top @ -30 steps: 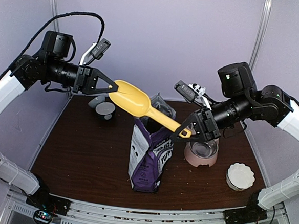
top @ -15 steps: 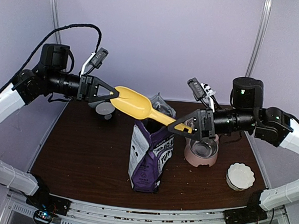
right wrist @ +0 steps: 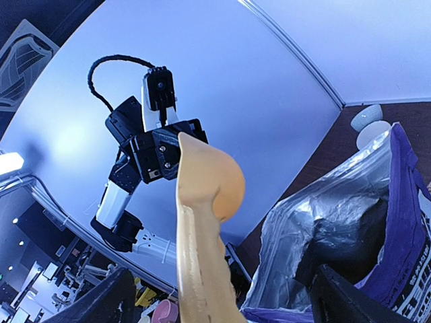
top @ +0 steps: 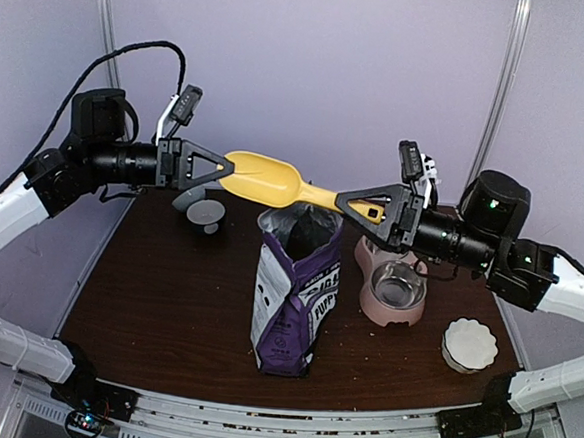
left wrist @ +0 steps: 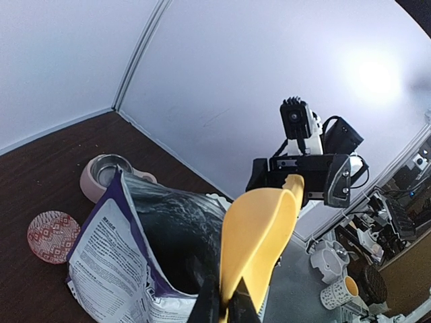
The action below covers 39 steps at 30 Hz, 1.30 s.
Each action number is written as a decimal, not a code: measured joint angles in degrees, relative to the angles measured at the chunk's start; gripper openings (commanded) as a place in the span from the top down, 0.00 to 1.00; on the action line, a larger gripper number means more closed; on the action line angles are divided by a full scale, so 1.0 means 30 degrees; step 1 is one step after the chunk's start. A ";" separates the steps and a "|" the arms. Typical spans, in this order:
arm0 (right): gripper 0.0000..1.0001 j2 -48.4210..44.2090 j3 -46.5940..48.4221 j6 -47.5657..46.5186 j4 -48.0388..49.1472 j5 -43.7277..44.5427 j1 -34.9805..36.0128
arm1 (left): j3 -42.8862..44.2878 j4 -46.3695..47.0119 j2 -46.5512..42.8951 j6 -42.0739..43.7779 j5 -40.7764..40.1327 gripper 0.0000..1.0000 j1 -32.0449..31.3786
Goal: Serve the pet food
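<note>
Early stage: a yellow scoop (top: pixel 265 180) hangs empty just above the open mouth of the purple bag (top: pixel 291 299), upright on the bench (top: pixel 166 300); the left end effector (top: pixel 218 171) is pressed together on the scoop's front lip, and the right end effector (top: pixel 345 200) stands spread around the handle tip, not gripping it. No pet food shows in the scoop or in the steel bowl (top: pixel 400 284) of the pink feeder (top: pixel 391 310) right of the bag; it is judged to lie in the bag's dark interior, hidden. Scooping and tipping into the steel bowl appear to remain.
</note>
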 measured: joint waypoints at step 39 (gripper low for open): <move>0.66 0.1129 0.0430 -0.0036 0.0765 -0.0852 0.0036 | 0.0007 0.0073 0.1005 -0.0291 0.0430 1.00 -0.0124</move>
